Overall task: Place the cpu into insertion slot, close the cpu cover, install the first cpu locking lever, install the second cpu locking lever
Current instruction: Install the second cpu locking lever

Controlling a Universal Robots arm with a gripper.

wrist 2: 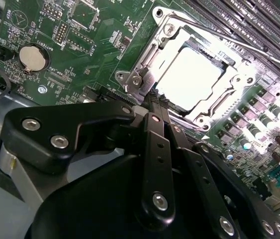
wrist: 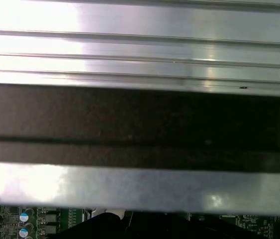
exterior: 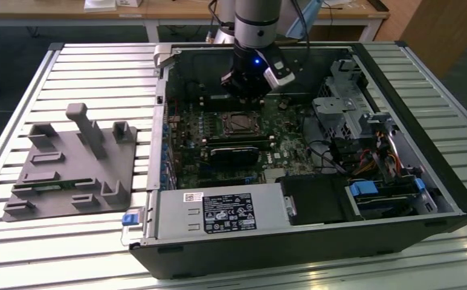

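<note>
- An open computer case (exterior: 394, 199) lies on its side on a slatted metal table (exterior: 72, 66), with the green motherboard (exterior: 193, 133) facing up.
- On the exterior view's left, a grey plastic fixture (exterior: 72, 163) with upright posts sits on the table, well apart from the case.
- Inside the case, a power supply (exterior: 217, 212) lies along the near edge, and drive bays with bundled cables (exterior: 362, 151) fill the exterior view's right.
- The insertion slot (exterior: 240, 123) sits near the middle of the board, just beside a long black card (exterior: 235, 152).
- In the second wrist view, the cpu (wrist 2: 187, 74) lies flat in the slot, its top glaring bright under the light.
- The cpu cover (wrist 2: 214, 107) lies down around the chip, its silvery frame bordering the cpu on all sides.
- A round coin battery (wrist 2: 33, 58) sits on the board, off to one side of the socket.
- The arm reaches down from the far side of the case, wrist pointing nearly straight down.
- The tool (wrist 2: 154, 99) hovers right at the edge of the socket frame; its black fingers (wrist 2: 155, 149) are drawn together with nothing between them.
</note>
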